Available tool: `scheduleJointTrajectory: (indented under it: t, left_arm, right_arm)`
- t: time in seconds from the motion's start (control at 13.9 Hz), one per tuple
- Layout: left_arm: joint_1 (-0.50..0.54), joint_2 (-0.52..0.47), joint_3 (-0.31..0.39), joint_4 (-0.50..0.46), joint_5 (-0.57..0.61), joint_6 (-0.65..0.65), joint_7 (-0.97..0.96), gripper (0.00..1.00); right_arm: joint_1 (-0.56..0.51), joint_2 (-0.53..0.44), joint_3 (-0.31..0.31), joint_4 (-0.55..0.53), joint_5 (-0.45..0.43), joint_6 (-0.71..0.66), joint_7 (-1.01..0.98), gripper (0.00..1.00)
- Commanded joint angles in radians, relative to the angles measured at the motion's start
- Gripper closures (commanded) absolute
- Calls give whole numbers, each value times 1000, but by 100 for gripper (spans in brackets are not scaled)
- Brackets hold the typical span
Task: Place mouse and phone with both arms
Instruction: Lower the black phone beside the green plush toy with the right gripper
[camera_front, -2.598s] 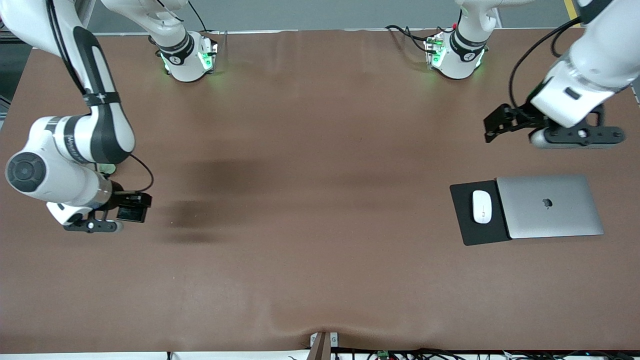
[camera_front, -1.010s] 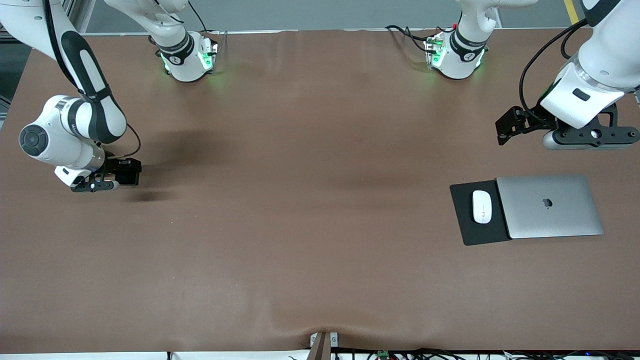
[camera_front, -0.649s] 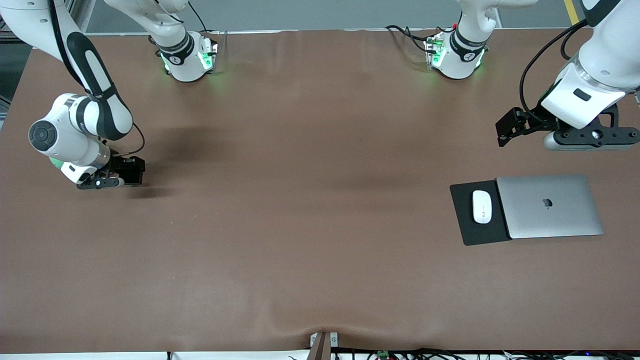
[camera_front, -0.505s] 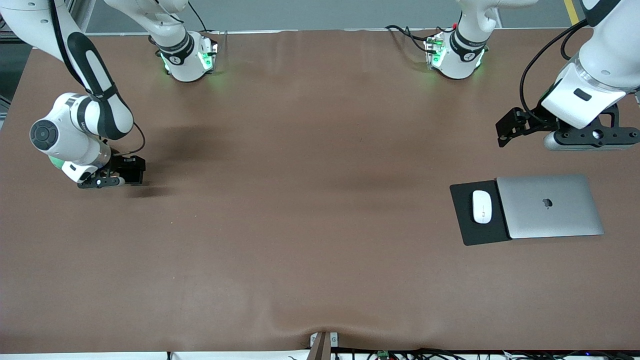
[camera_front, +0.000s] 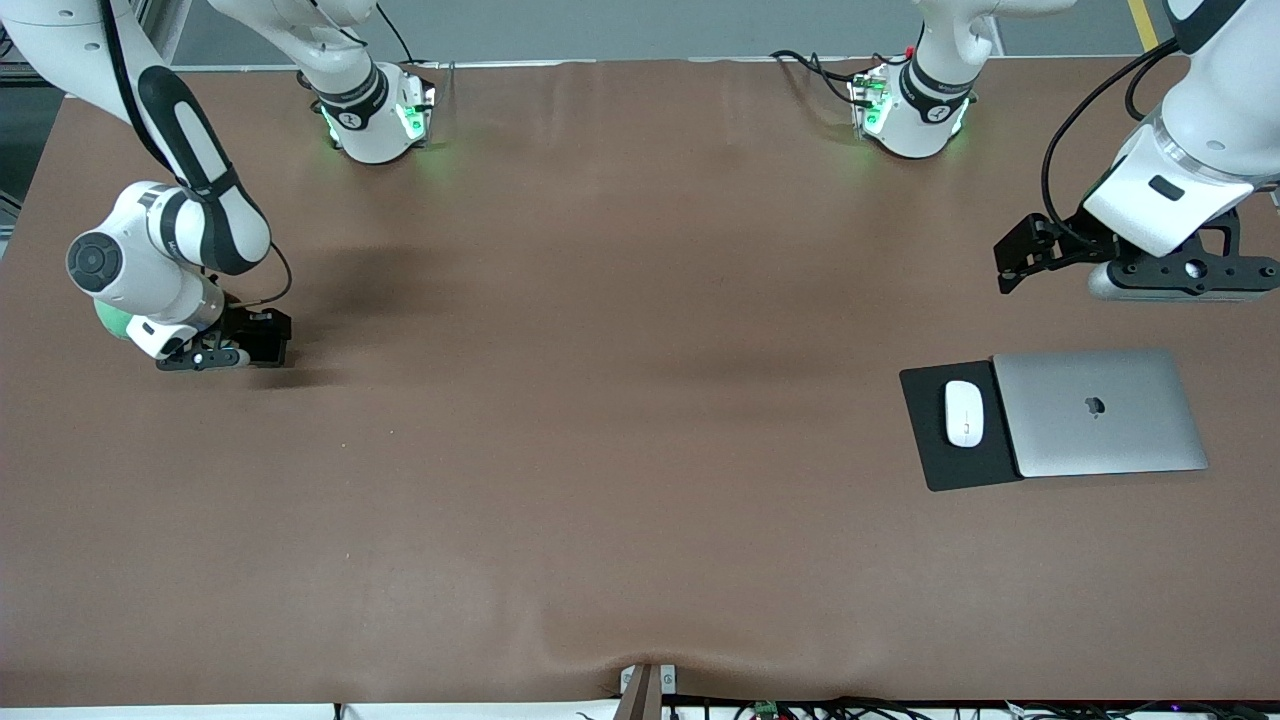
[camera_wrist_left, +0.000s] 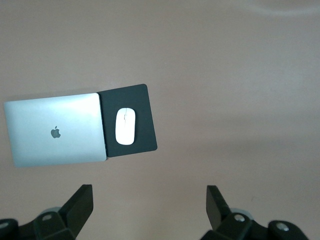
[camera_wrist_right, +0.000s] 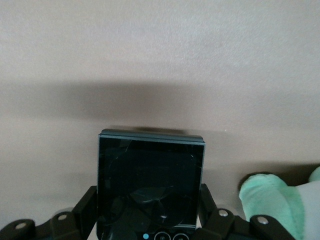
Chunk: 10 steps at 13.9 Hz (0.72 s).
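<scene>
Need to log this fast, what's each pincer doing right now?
Left pincer: open, holding nothing, over bare table beside the laptop.
Right pincer: shut on the phone.

The mouse, small, white and oval with a thin centre line, lay flat on a black pad toward the left arm's end of the tabletop, its long axis running twelve to six o'clock. The phone, black, glossy and nearly square, sat clamped in the right tool, close over the tabletop.
</scene>
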Motion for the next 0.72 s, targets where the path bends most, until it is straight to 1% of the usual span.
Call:
scheduleJointTrajectory:
  t: [0.0, 0.14, 0.22, 0.29, 0.36, 0.43, 0.51, 0.65]
  left_arm:
    - [-3, 8, 3, 22, 4, 5, 17, 0]
    - [-3, 10, 3, 32, 4, 5, 18, 0]
    - [-3, 10, 3, 50, 4, 5, 17, 0]
    - [-3, 10, 3, 55, 4, 5, 17, 0]
    - [-3, 10, 3, 56, 4, 5, 17, 0]
    - [-3, 10, 3, 56, 4, 5, 18, 0]
    - [-1, 12, 3, 56, 3, 4, 20, 0]
    - [-1, 12, 3, 56, -6, 4, 18, 0]
  right_arm:
    - [-14, -7, 4, -23, 5, 19, -19, 73]
    - [-17, 2, 4, -23, 8, 19, -19, 66]
    - [-17, 11, 4, -23, 11, 21, -19, 60]
    - [-15, 22, 4, -23, 12, 34, -19, 58]
    - [-15, 25, 4, -23, 14, 41, -19, 54]
    - [-12, 25, 4, -23, 14, 41, -19, 42]
    - [-12, 27, 4, -23, 15, 41, -19, 0]
    - [-9, 33, 4, -23, 19, 42, -19, 0]
